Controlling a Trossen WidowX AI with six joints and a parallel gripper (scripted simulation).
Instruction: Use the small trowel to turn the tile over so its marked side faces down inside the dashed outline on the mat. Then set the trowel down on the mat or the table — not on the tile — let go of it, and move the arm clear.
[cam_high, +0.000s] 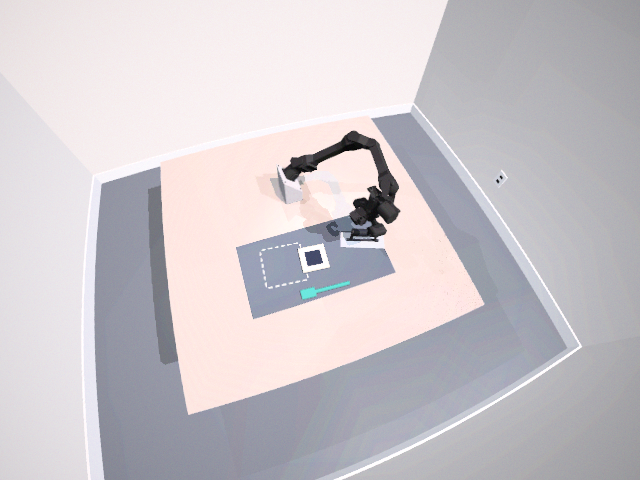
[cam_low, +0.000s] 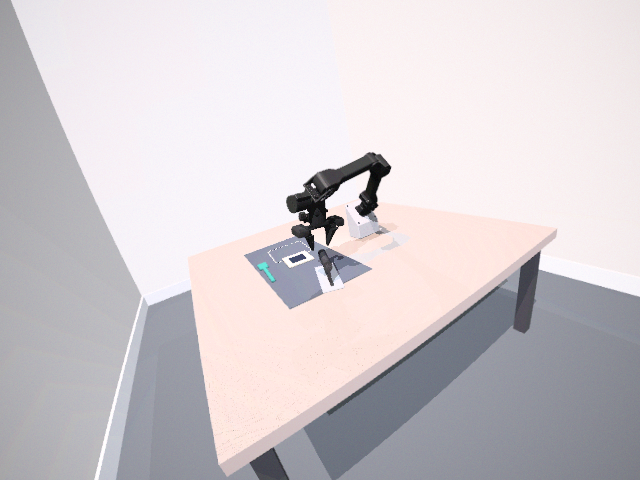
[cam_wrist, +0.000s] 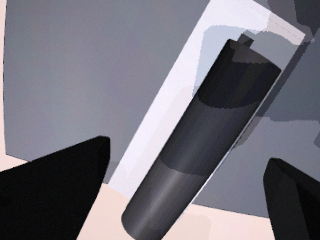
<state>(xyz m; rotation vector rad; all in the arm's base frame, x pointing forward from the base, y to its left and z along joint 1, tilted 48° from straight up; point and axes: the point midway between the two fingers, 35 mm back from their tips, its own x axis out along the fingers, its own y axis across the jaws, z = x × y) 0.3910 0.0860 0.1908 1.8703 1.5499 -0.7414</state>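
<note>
The white tile (cam_high: 314, 258) (cam_low: 298, 259) lies flat on the grey mat (cam_high: 361, 268) (cam_low: 299, 294), its dark marked side up, just right of the dashed outline (cam_high: 264, 268) (cam_low: 271, 253). The trowel (cam_high: 361, 242) (cam_low: 325, 260) (cam_wrist: 207, 140), with a dark round handle and a white blade, lies at the mat's back right edge, its handle end over the table. My gripper (cam_high: 364, 227) (cam_low: 321, 241) (cam_wrist: 188, 159) hangs open a little above the handle. Its fingers stand apart on both sides and touch nothing.
A teal flat tool (cam_high: 323, 289) (cam_low: 267, 272) lies on the mat's near side, in front of the tile and outline. The arm's white base block (cam_high: 289, 188) (cam_low: 361, 222) stands on the table behind the mat.
</note>
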